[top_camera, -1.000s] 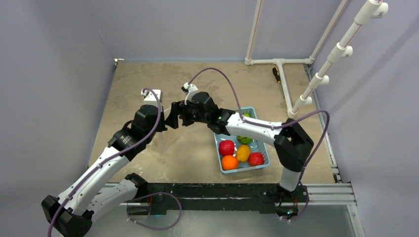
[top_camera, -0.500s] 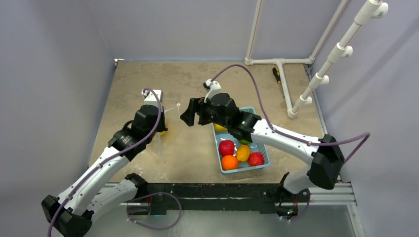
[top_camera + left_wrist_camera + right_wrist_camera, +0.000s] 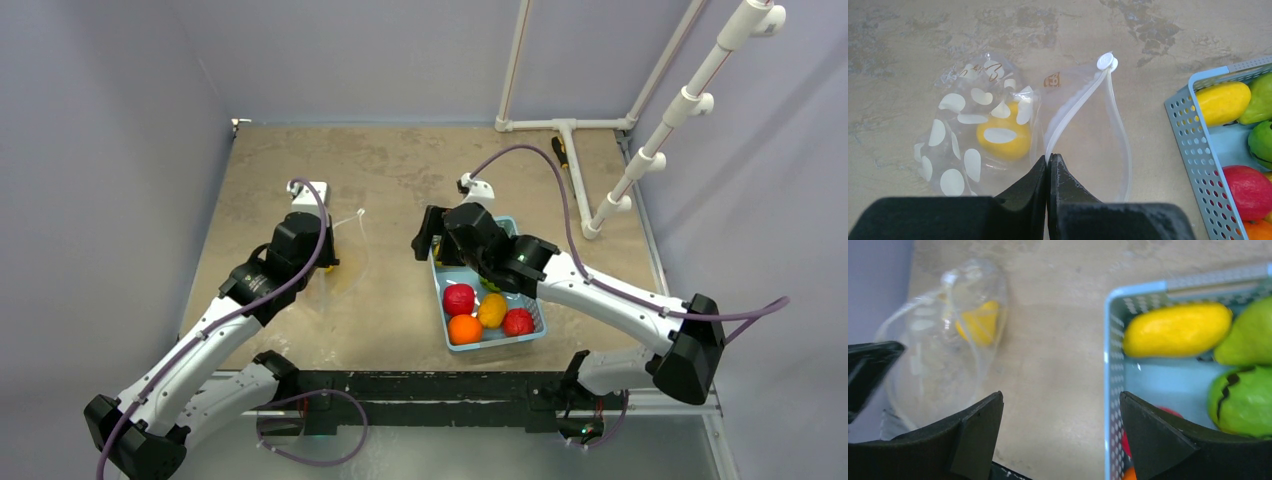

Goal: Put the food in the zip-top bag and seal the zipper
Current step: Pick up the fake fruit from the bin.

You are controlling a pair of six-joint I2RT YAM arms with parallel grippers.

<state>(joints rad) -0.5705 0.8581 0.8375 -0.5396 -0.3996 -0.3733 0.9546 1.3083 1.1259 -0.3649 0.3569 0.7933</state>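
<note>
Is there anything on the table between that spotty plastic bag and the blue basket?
Nothing: between the zip-top bag and the basket lies only bare table, seen plainly in the left wrist view.

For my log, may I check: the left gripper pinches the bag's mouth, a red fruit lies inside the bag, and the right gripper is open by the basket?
Only the colour is wrong: the left wrist view shows the fruit in the zip-top bag is yellow, not red. The left gripper, right gripper and basket are as stated.
</note>
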